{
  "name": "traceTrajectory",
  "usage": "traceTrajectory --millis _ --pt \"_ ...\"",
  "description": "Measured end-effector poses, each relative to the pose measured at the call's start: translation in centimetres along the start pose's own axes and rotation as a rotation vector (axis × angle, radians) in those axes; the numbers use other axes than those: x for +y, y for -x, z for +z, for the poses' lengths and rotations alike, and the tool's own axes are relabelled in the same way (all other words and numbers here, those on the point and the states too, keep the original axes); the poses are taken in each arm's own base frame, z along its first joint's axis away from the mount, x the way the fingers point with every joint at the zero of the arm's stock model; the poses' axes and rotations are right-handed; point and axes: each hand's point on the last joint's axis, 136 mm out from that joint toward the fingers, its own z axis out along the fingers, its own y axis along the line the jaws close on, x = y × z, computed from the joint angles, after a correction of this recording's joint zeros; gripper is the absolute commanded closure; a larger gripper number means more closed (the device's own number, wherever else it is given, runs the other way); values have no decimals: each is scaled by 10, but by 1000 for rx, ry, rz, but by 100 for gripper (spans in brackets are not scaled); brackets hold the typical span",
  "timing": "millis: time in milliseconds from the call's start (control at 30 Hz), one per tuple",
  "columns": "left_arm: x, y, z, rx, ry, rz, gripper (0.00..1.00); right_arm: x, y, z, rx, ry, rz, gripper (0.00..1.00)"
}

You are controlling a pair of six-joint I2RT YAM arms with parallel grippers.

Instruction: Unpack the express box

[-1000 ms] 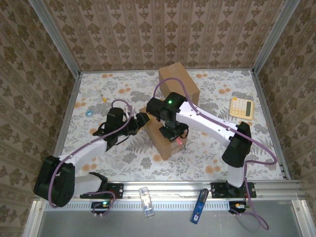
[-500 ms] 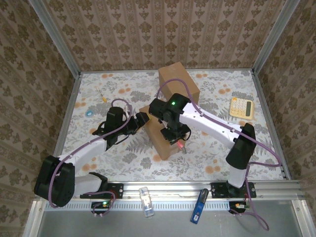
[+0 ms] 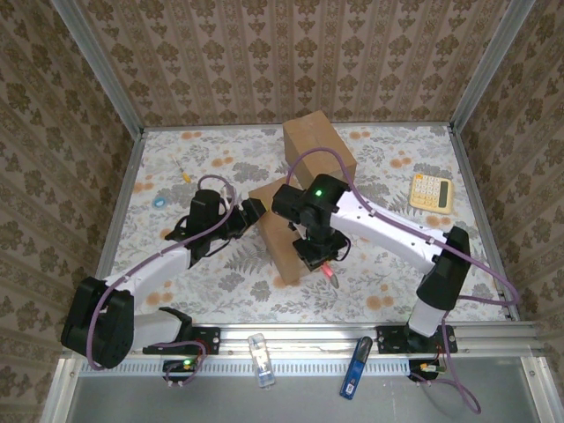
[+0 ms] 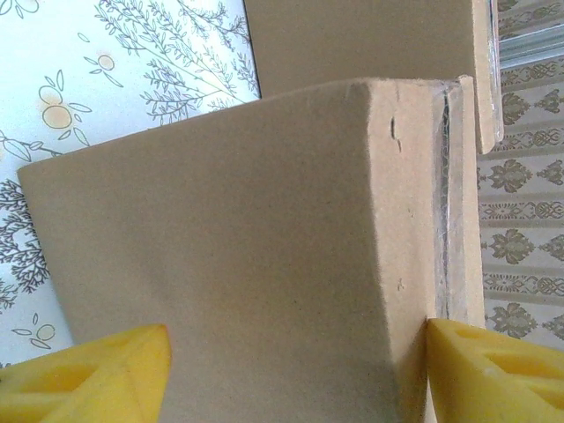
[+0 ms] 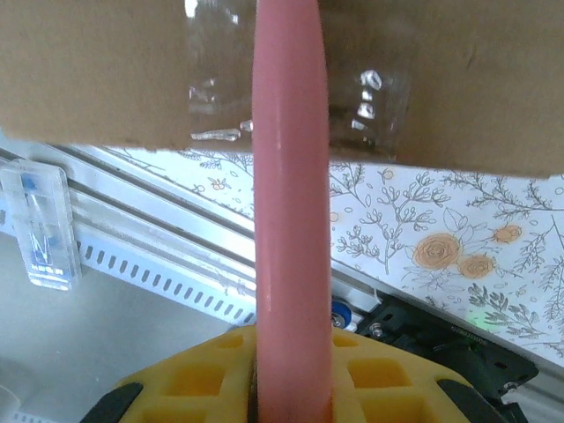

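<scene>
The express box [image 3: 280,236], a small brown carton sealed with clear tape [image 5: 211,88], lies in the middle of the table. My left gripper [image 3: 256,214] holds its far left end, with a yellow fingertip pressed against each side [image 4: 295,374]. Along the right-hand edge in the left wrist view runs the taped seam [image 4: 445,194]. My right gripper [image 3: 319,252] hangs over the box's near end, shut on a pink stick-shaped tool [image 5: 291,176]. That tool [image 3: 329,270] points down and reaches the taped edge of the box.
A taller brown box [image 3: 319,145] stands just behind. A yellow calculator [image 3: 431,191] lies at the right, a small blue object [image 3: 159,201] and a yellow pen [image 3: 183,172] at the left. On the near rail rest a clear case [image 3: 259,359] and a blue item [image 3: 355,367].
My right arm has shifted towards the near edge, carrying the pink tool along the box to its near end. The left gripper and the box have stayed put.
</scene>
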Motion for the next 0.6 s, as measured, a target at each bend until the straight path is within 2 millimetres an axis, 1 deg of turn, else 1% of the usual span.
traceTrajectory --millis 433,600 --pt "-1 4 2 -9 6 0 26 9 -20 1 12 7 13 100" --pt "-2 4 4 -18 12 8 26 13 -32 -1 21 25 13 100"
